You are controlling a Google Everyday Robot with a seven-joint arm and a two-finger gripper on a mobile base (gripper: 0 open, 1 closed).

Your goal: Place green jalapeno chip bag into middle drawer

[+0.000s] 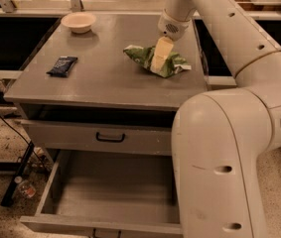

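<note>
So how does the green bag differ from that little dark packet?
The green bag is crumpled and puffy; the dark packet lies flat. The bag is bigger than the packet. The gripper is at the bag, while the packet sits apart, untouched. Both lie on the cabinet top.
</note>
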